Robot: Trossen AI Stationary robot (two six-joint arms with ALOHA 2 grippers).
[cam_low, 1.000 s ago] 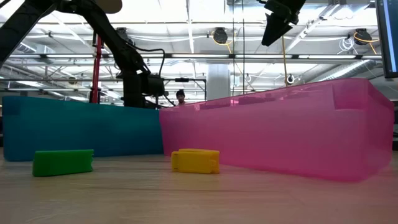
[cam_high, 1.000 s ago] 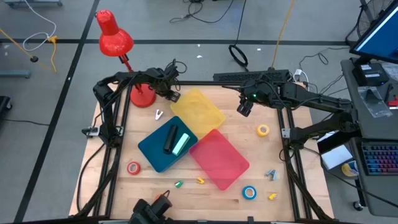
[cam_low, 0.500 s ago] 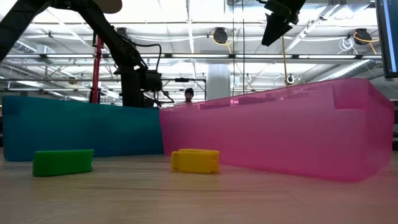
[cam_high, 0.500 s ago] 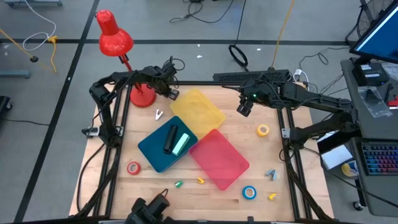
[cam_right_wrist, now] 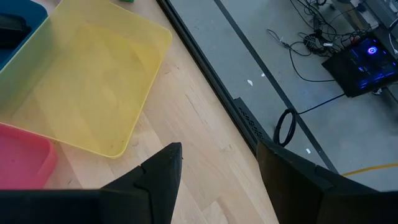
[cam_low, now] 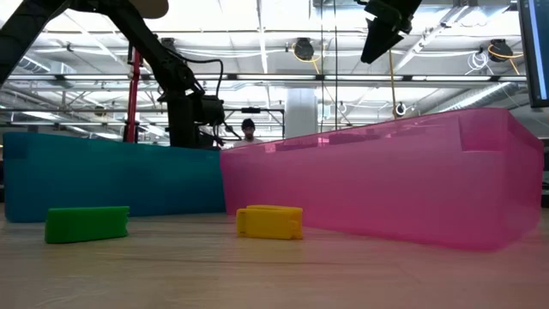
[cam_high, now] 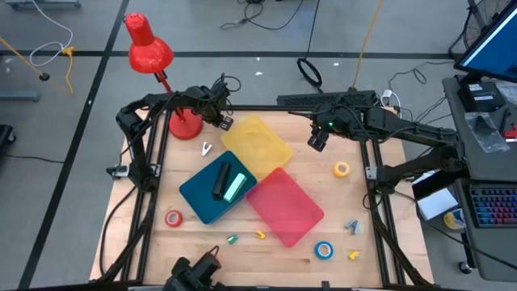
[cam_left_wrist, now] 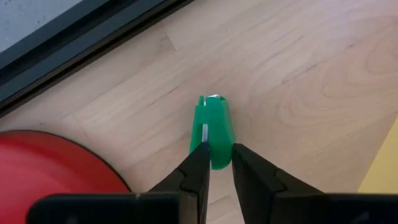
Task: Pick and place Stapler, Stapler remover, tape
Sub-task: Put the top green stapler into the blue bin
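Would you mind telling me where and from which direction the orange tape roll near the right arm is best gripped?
The orange tape roll lies flat on the bare table with its hole facing up, clear of the trays. Coming straight down from above looks best, one finger in the hole and one outside, pinching the ring wall. The right pincer hovers open nearby, so it seems the natural one to use.

1. This is a robotics lab or workshop with a grey floor [cam_high: 73, 105] on which loose cables [cam_high: 266, 12] trail.
2. Exposed ceiling ducts and strip lights [cam_low: 257, 34] hang overhead.
3. A monitor [cam_high: 493, 40] and a keyboard [cam_high: 493, 212] stand beside the wooden table [cam_high: 355, 194].
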